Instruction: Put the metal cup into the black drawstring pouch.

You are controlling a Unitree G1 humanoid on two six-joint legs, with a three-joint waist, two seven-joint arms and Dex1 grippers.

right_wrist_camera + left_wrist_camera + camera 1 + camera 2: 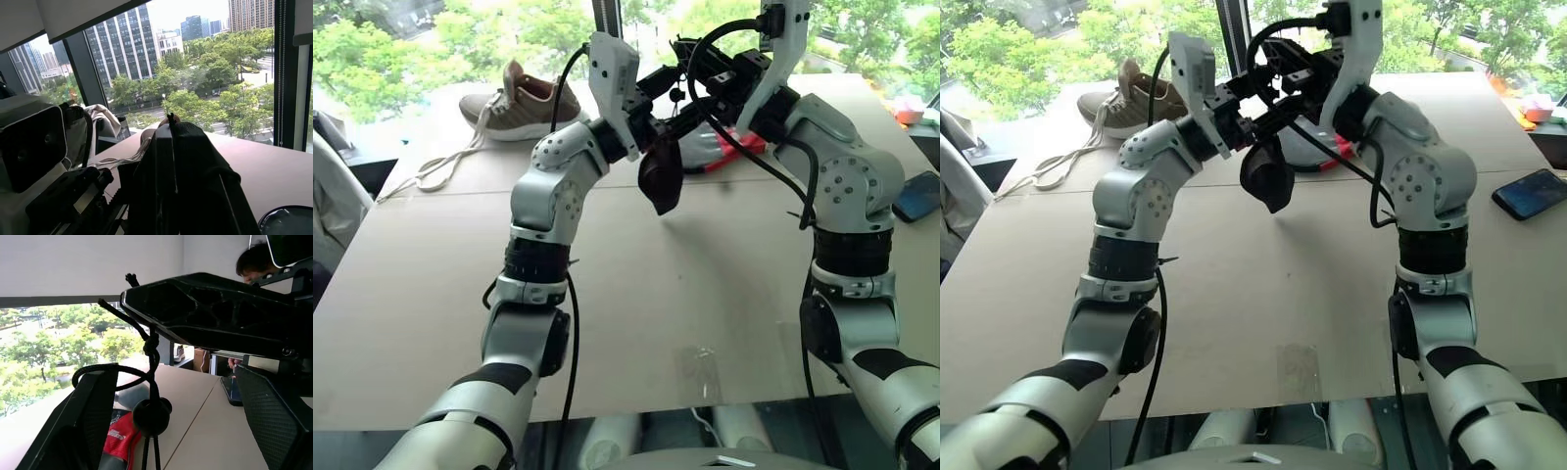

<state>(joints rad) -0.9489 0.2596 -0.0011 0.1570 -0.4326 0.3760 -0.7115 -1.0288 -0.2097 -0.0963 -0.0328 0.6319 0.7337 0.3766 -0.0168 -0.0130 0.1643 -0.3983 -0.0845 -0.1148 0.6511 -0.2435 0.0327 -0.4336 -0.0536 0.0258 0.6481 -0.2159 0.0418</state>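
Right hand [169, 120] is clenched, apparently on the cord of the black drawstring pouch [661, 181]. Nothing else carries the pouch. It hangs clear of the worktop [636, 313], midway between the two raised arms, long axis near vertical, mouth up toward the hands, closed end down.

Left hand [178, 431] is released, fingers wide apart, holding nothing. It points in at the right hand from the opposite side. In the left wrist view the drawstring cord [149, 347] drops from the right hand's tip, and its toggle [151, 416] hangs in the gap between the left fingers, touching neither as far as I can see.

Key relation: the cord hangs down between the left fingers, the pouch mouth is below the left hand, and the pouch body is below both hands. The left hand is the free one. My read is that it is lining up for the cord or the lip, to spread the mouth.

Metal cup: I cannot locate it. The pouch's lower part looks full, but I cannot tell whether the cup is inside.

Risk, as a judgement: the cord is thin and hangs free, so it is easy to miss and pinch only the toggle.

Shoe [524, 103] and the red-and-black cover [739, 147] sit further back on the worktop, the shoe well apart from the pouch, the cover just behind and below it.
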